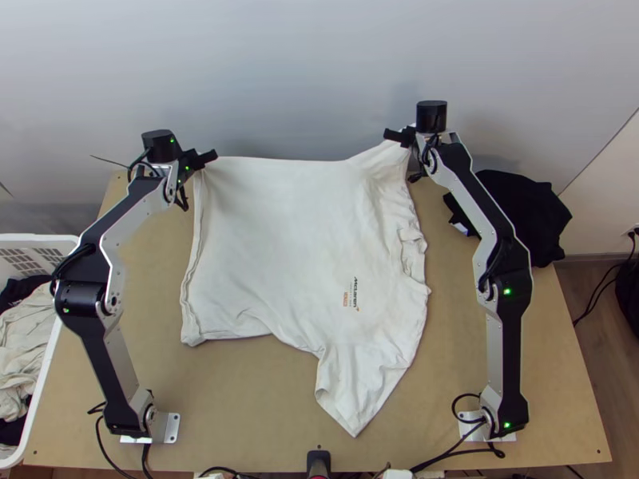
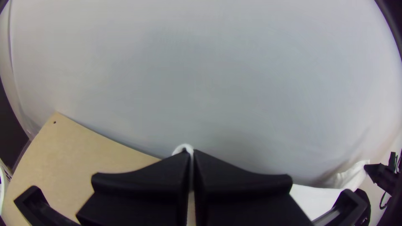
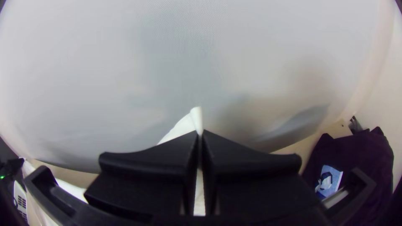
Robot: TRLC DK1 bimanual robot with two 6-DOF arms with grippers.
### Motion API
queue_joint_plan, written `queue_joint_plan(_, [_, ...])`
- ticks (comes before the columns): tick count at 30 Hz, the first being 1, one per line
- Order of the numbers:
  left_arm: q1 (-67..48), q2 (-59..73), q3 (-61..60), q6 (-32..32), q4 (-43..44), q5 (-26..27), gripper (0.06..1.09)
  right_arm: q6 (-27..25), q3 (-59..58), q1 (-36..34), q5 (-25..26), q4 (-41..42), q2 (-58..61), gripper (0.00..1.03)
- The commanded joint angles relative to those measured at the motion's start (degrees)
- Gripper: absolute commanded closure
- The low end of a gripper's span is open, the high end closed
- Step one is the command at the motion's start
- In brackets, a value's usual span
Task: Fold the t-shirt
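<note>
Where the white t-shirt [image 1: 279, 239] lies: across the middle of my worktop [image 1: 240, 399], spread but uneven, its far edge stretching between my two pincers and a sleeve pointing toward six o'clock, with twelve away from the arm bases.
Left pincer [image 1: 205, 158]: at about eleven o'clock, pressed together on the t-shirt's far corner; in its wrist view I see a small loop of white cloth standing out between the fingertips.
Right pincer [image 1: 397, 137]: at about one o'clock, also pinching the t-shirt, a white peak of cloth poking past its tips; from here it looks like the other sleeve, though I can't be certain.
Hem side: toward nine o'clock, running down in rumpled, layered edges.
Chest print [image 1: 351, 295]: small, toward five o'clock.
Dark cloth [image 1: 523, 207]: bunched at two o'clock, beyond my right arm, a pale blue patch [image 3: 328, 180] on it.
Basket [image 1: 32, 238]: white, at nine o'clock beside the worktop, holding light and dark clothes [image 1: 24, 343].
</note>
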Motion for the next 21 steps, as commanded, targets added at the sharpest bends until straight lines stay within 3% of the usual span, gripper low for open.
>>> queue_joint_plan(1, [-0.1, 2.1, 1.0, 1.2, 0.3, 0.4, 1.05, 0.3, -2.1, 0.3, 0.0, -2.0, -0.1, 1.00])
queue_joint_plan(21, [-1.1, -8.6, -15.3, 2.5, 1.5, 0.3, 1.05, 0.6, -25.1, 2.4, -3.3, 1.3, -11.4, 1.00])
